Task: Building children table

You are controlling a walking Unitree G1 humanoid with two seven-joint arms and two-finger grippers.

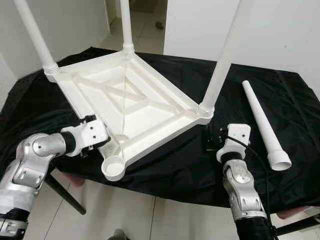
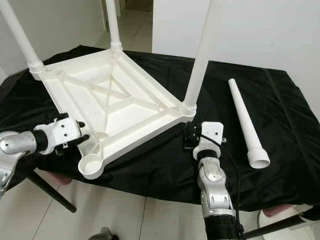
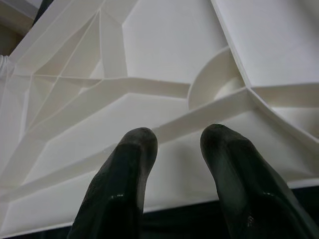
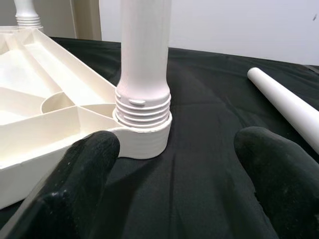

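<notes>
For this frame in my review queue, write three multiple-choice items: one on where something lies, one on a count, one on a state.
1. Where does the loose leg lie?
A. on the black cloth, to the robot's right of the tabletop
B. on the floor tiles
C. inside the tabletop

2. How many legs stand screwed into the upturned tabletop?
A. one
B. three
C. four

3. How is the right gripper?
A. shut on the loose leg
B. shut on the tabletop rim
C. open, near the threaded base of the nearest fitted leg

Key: 1 A, the head views show it flat on the black cloth beyond the right arm. 2 B, three legs rise from corners and the near corner socket is empty. 3 C, the right wrist view shows its fingers spread apart with nothing between them.
</notes>
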